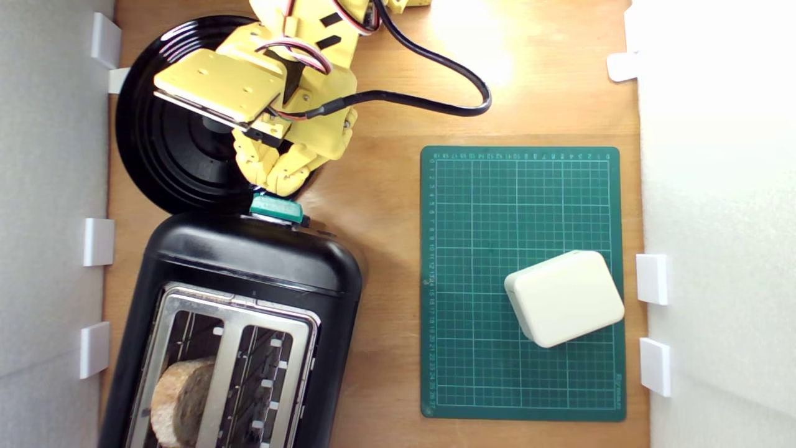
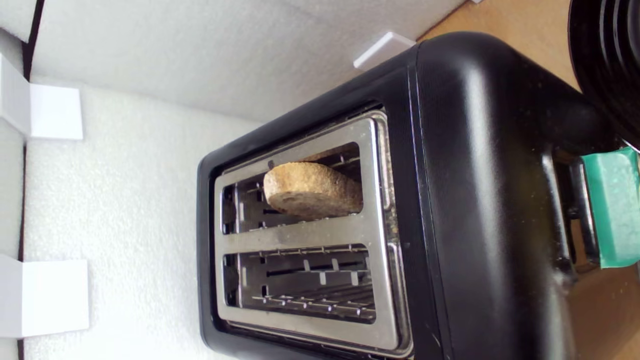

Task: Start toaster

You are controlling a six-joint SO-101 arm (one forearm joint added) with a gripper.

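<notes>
My gripper [image 1: 278, 180] sits directly above the teal lever [image 1: 277, 209], fingertips at its top edge; jaw state cannot be told. The toaster [image 1: 249, 261] stands at the exterior view's lower left, bread [image 2: 312, 190] in one slot. Black plate [image 1: 155, 143] beyond.

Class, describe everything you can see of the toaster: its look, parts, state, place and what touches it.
The toaster is glossy black, seemingly plastic, with a silver metal top plate holding two wire-guided slots. One slot holds a slice of bread; the other is empty. It stands upright on the wooden table, beside the black plate. The yellow claw sits right over its teal lever.
</notes>
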